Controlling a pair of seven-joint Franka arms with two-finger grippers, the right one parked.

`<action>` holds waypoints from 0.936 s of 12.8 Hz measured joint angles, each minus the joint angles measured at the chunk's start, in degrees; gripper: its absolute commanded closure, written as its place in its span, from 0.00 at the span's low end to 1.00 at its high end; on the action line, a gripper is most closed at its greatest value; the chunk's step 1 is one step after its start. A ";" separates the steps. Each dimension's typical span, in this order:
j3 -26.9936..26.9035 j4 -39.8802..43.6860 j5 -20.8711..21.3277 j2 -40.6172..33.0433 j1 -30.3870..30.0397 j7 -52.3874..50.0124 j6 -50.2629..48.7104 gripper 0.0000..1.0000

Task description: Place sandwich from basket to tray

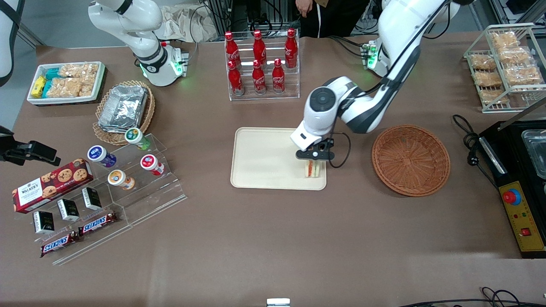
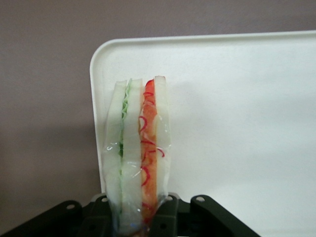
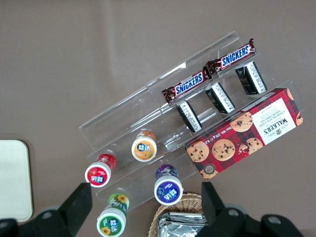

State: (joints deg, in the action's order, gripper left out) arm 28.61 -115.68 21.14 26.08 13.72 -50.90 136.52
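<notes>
your gripper is hovering low over the tray, at the corner nearest the basket, and its fingers are pinching the sandwich by one end, holding the wedge edge-on so the bread and filling layers are showing. the sandwich is sitting just inside the tray's rim, close to the front camera's edge of it, and you cannot tell whether it is already resting on the surface. the risk you are facing: it is so close to the corner that letting go here could be tipping the tall, narrow wedge over the low rim onto the table; the plastic wrap could also be clinging to a finger and dragging it out as you lift. counting: one sandwich, one tray, one brown basket with nothing in it, and six red cola bottles standing farther from the front camera.
</notes>
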 measured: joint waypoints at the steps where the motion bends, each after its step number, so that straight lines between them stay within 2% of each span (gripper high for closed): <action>1: 0.00 0.02 2.93 1.59 0.37 -2.78 0.64 0.52; 2: 0.00 0.04 4.32 2.68 0.51 -4.06 0.99 0.01; 7: 0.01 1.32 4.80 3.38 0.50 -4.44 0.64 0.00; 9: 0.06 3.79 4.65 3.14 0.46 -4.50 -3.31 0.00; 10: 0.32 5.97 3.84 2.68 0.37 -4.63 -6.70 0.00; 12: 0.96 12.20 -0.43 0.24 0.23 -4.66 -15.41 0.00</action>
State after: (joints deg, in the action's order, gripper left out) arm 29.57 -103.48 20.72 26.32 13.96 -55.56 121.11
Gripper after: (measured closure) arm 0.000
